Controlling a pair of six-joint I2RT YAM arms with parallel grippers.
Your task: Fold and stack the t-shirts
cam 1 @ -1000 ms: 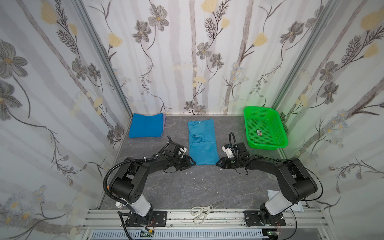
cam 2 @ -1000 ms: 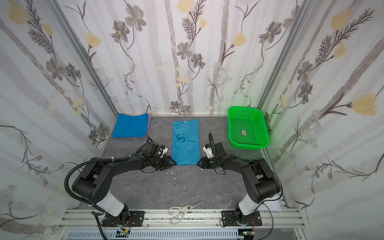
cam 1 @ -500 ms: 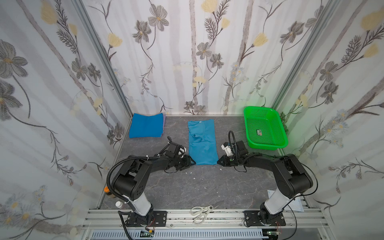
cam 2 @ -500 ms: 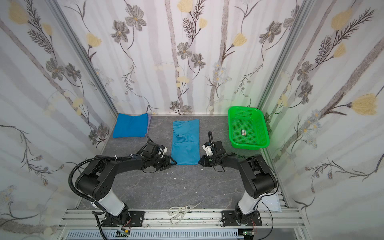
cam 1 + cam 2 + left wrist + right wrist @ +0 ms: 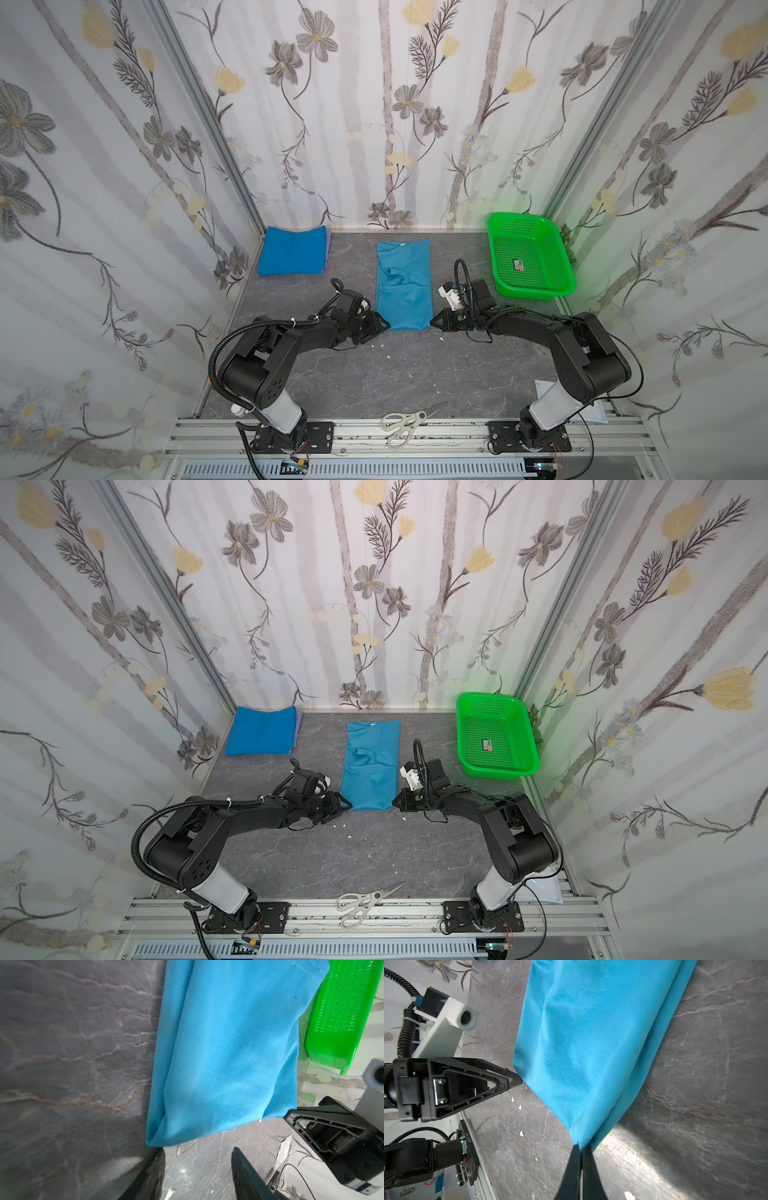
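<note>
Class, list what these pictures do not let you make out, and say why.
- Small card in the green basket: too small to read in both top views.
- Folded stack under the royal blue t-shirt: covered in both top views; count unknown.
- Right gripper: right wrist view, its shut fingers hide how much light blue t-shirt they pinch.

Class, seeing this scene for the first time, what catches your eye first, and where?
A light blue t-shirt lies in the middle of the table, the left gripper open at one near corner, the right gripper shut on the other. A bright green basket sits far right; a folded stack of darker blue shirts far left.
</note>
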